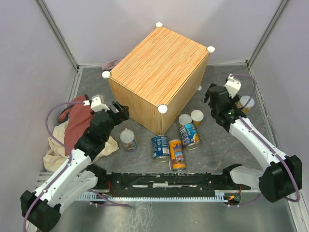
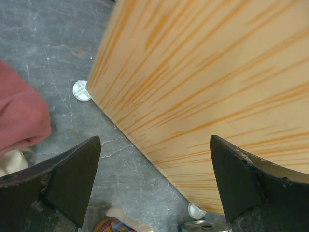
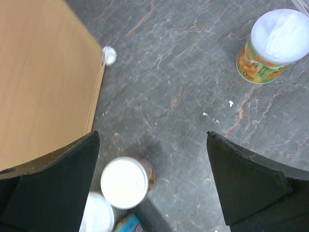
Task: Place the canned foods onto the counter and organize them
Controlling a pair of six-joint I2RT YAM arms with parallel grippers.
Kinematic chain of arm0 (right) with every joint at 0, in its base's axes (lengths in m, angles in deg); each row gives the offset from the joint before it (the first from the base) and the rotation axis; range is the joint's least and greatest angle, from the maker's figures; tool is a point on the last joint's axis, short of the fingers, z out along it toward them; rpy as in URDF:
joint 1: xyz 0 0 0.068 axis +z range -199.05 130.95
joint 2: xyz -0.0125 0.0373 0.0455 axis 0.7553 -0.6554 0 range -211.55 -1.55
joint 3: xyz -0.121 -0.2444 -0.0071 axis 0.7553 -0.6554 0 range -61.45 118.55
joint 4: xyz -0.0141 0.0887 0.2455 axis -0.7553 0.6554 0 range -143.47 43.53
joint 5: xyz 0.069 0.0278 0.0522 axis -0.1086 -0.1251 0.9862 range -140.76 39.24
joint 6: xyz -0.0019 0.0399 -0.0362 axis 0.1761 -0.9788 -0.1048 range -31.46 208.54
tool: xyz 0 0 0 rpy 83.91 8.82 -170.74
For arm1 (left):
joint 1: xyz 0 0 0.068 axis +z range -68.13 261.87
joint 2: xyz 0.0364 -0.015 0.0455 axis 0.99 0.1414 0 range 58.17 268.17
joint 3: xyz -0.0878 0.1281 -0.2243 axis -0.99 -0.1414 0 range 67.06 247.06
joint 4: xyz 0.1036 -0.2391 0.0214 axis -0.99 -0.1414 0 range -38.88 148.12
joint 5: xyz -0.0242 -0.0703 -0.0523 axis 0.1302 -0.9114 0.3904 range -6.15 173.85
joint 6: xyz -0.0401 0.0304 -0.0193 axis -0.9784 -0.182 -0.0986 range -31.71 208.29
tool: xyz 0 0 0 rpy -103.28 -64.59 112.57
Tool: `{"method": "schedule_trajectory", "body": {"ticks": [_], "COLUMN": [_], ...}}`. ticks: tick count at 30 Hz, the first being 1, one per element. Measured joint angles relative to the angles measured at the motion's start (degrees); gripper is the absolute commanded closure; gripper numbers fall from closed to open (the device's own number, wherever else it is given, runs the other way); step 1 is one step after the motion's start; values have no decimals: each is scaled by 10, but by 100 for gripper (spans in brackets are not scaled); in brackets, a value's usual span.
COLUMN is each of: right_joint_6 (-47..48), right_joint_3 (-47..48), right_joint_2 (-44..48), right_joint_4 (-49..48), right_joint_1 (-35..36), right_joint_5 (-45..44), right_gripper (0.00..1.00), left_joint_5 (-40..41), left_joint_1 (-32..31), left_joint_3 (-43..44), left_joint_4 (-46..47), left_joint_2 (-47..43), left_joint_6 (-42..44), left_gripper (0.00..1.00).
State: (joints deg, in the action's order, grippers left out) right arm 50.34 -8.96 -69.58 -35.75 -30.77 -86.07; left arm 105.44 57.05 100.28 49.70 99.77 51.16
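Grey marbled worktop (image 1: 217, 150): the counter (image 1: 159, 72) stands at 12 o'clock, with 6 cans (image 1: 177, 154) huddled at its 6 and a lone can (image 1: 246, 103) at 3. The left gripper (image 2: 154, 139) and right gripper (image 3: 152, 133) both gape wide, empty.

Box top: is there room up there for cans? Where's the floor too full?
Yes, the box top is all bare between its white caps. The floor is bare between the cans and the right arm. It's crowded at the box's near corner, where five cans bunch.
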Motion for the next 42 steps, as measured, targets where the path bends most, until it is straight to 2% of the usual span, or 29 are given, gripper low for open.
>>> {"method": "schedule_trajectory", "body": {"ticks": [2, 7, 11, 19, 24, 30, 35, 42], "right_joint_6": [17, 52, 65, 65, 52, 24, 6, -10], "right_joint_3": [0, -24, -66, -111, -111, -121, -122, -141], "right_joint_2": [5, 71, 147, 224, 215, 200, 200, 202], "right_joint_4": [12, 21, 29, 62, 80, 104, 118, 130], "right_joint_1": [46, 116, 148, 198, 222, 262, 275, 284], "right_joint_5": [-40, -96, -116, -105, -79, -67, -64, -54], "right_gripper": [0, 0, 1, 3, 4, 4, 4, 5], "left_joint_5": [28, 42, 7, -54, -73, -82, -70, -1], "left_joint_1": [-37, -46, -46, -46, -47, -53, -56, -89], "left_joint_3": [0, -37, -88, -107, -108, -104, -80, -8], "left_joint_4": [14, 58, 87, 97, 79, 39, -7, -97], "left_joint_2": [9, -38, -94, -116, -147, -143, -97, -38], "left_joint_6": [27, 66, 77, 79, 79, 64, 30, -7], "left_gripper": [1, 1, 1, 1, 1, 0, 0, 0]}}
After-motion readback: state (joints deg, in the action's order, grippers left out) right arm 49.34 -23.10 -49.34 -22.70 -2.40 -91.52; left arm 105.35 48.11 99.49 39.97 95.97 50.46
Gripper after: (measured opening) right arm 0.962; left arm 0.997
